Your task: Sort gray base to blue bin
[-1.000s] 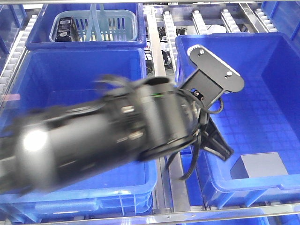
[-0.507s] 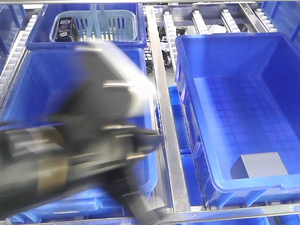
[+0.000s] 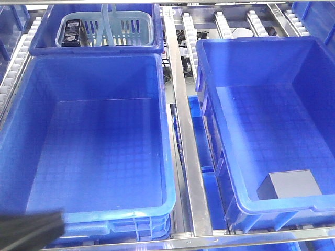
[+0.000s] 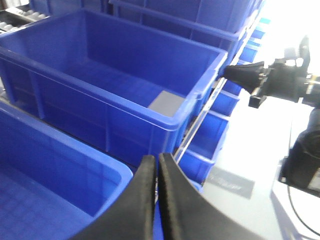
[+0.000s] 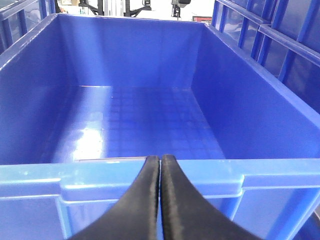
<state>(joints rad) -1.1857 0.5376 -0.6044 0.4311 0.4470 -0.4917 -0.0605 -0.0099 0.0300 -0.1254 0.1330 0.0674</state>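
Front view: gray base [image 3: 291,184] lying in near corner of right blue bin [image 3: 209,68] — touching nothing else. Left wrist: left hand [image 4: 156,170] pressed together, empty, base in the far bin. Right wrist: right hand [image 5: 160,172] closed — empty.

my front view is sharp and evenly lit from above, with soft sheen on the blue bin [image 3: 246,57] floor; only a dark shape [image 3: 29,230] at the bottom left corner is smeared. the left wrist view blows out to white at its upper right corner. the right wrist view shows a pale glare patch on the crate floor [image 5: 92,142].
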